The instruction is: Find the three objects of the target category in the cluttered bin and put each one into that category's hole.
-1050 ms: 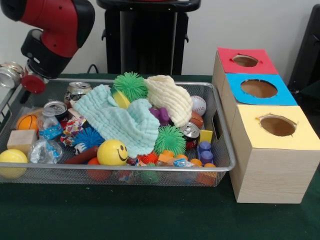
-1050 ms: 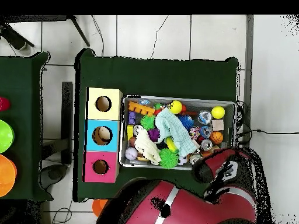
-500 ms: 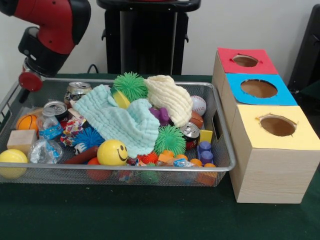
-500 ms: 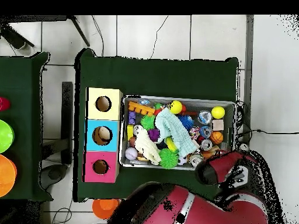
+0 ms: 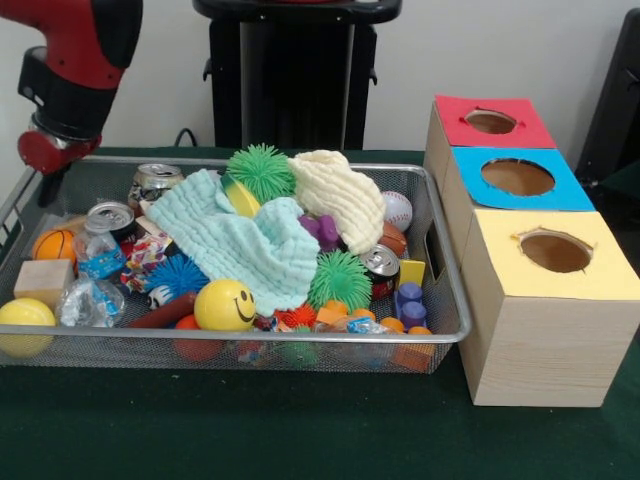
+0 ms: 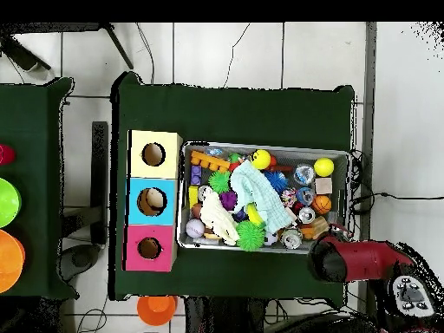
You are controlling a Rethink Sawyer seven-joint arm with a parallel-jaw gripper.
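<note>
Off beyond the gripper point(image 5: 45, 165), whose grip I cannot tell, the bin point(image 5: 445, 300) sits heaped with clutter, the three holed boxes point(image 5: 520, 190) farther across the counter point(image 5: 300, 430); sorting looks barely begun.

A silver wire-mesh metal bin point(image 5: 440, 330) holds 2 crinkled cloths, mint point(image 5: 235, 245) and cream point(image 5: 340, 195), shiny metal cans point(image 5: 110, 217), and a glossy yellow smiley ball point(image 5: 224, 305); the sorting boxes point(image 5: 545, 345) look like matt wood.

white wall point(image 5: 500, 45), tiled floor point(image 6: 260, 52), green tablecloth point(image 5: 250, 430)
</note>
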